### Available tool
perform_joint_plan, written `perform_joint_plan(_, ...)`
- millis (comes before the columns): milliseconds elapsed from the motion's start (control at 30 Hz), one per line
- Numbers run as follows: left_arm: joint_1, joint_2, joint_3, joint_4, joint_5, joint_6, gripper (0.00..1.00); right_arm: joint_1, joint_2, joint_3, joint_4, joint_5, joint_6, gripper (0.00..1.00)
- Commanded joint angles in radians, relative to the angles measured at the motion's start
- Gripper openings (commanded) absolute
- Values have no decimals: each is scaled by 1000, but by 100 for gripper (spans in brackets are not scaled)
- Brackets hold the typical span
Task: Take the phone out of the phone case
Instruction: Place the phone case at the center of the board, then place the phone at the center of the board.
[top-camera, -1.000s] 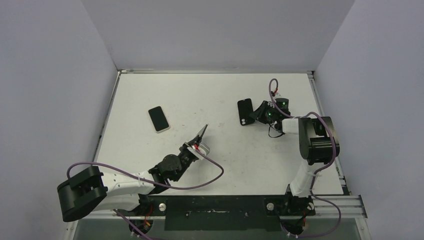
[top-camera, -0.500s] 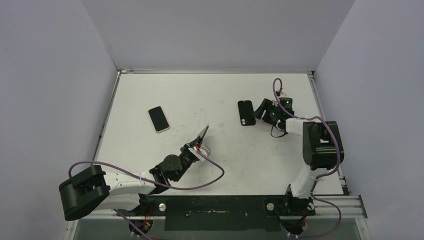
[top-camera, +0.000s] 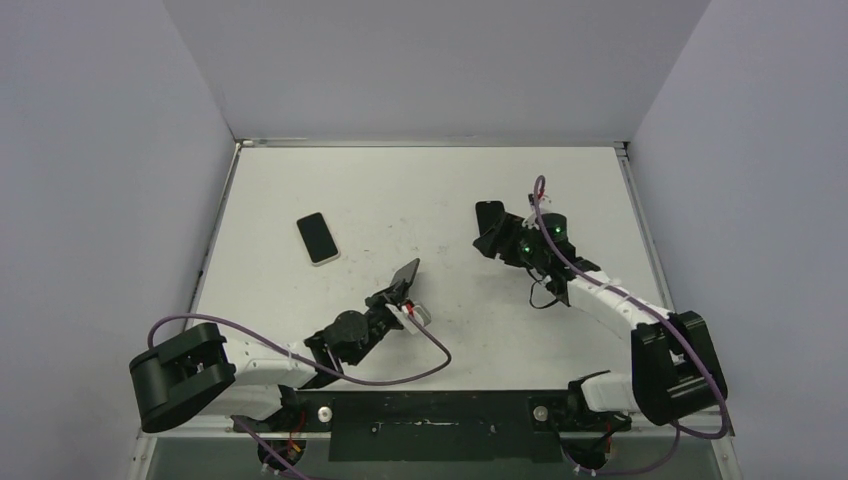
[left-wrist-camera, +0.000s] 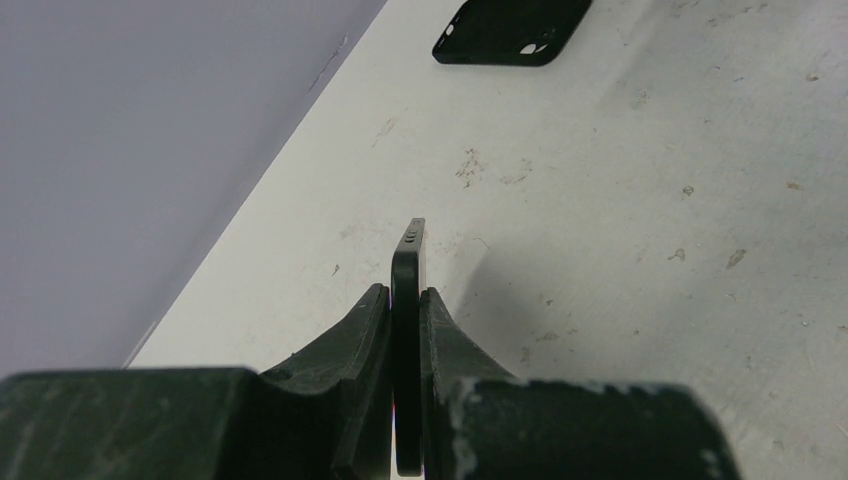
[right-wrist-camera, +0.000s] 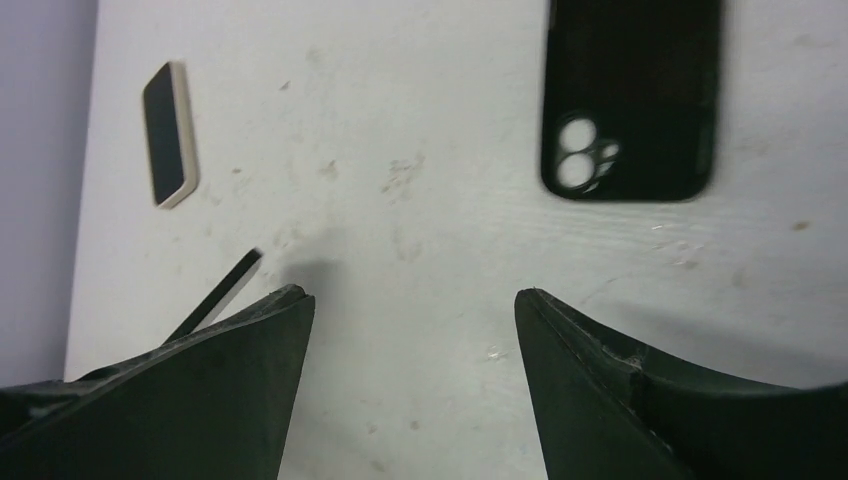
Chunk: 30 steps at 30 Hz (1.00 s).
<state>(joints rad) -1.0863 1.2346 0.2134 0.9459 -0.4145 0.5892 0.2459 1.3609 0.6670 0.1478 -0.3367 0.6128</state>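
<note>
A thin black phone (left-wrist-camera: 407, 270) is held on edge by my left gripper (left-wrist-camera: 405, 292), whose jaws are shut on its two faces; in the top view the phone (top-camera: 406, 272) sticks up from that gripper (top-camera: 395, 296) at mid-table. The empty black phone case (right-wrist-camera: 630, 95) lies flat on the table with its camera cutout showing, also seen far off as the case (left-wrist-camera: 515, 30) in the left wrist view. My right gripper (right-wrist-camera: 410, 295) is open with nothing between its fingers and hovers just short of the case (top-camera: 489, 215).
A second phone in a cream case (top-camera: 317, 237) lies flat on the left of the white table (top-camera: 420, 190), also seen as the cream-cased phone (right-wrist-camera: 168, 133). Grey walls enclose the table on three sides. A purple cable trails along each arm.
My right gripper opened and let go of the case, which now lies flat; that arm swung its elbow toward the near right. The left gripper shifted slightly, phone still held.
</note>
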Motion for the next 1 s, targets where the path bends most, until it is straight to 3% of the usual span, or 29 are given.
perform_joint_plan(0,-7,-12,-2,145,42,57,0,152,-101,-33,59,56,164,75)
perform_joint_plan(233,-9,-47,-26,151,106,76,0,433,-105,-55,120,218,339,75)
perform_joint_plan(433,-13,-49,-37,178,122,99,0,561,-49,-70,186,282,454,77)
perform_joint_plan(600,-22,-54,-47,187,146,132,0,609,-6,-76,239,285,510,74)
perform_joint_plan(967,-95,18,-46,251,69,260,0,639,82,-119,420,252,623,53)
